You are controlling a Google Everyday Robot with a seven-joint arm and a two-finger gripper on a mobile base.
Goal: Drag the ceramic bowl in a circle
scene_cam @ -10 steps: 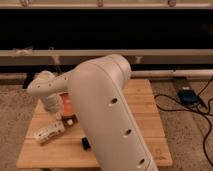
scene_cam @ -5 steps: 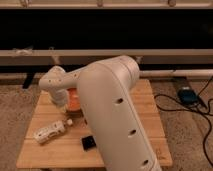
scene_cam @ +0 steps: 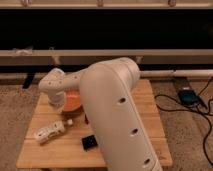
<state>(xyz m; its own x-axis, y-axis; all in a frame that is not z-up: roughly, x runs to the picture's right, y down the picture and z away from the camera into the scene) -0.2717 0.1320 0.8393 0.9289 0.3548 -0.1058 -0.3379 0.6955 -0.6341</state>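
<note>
The orange-red ceramic bowl [scene_cam: 73, 100] sits on the wooden table [scene_cam: 145, 107], left of centre, partly hidden behind my arm. My gripper [scene_cam: 64, 106] is at the end of the white wrist, down at the bowl's left side, touching or reaching into it. My big white arm [scene_cam: 117, 120] crosses the middle of the view and hides the bowl's right part.
A white bottle-like object [scene_cam: 49, 132] lies on the table's front left. A small black object [scene_cam: 90, 142] lies near the front centre. Black cables and a dark device [scene_cam: 187, 96] lie on the carpet to the right. A dark window wall runs behind the table.
The wrist and the bowl have moved right and a little back across the table. The arm has swung further over the centre.
</note>
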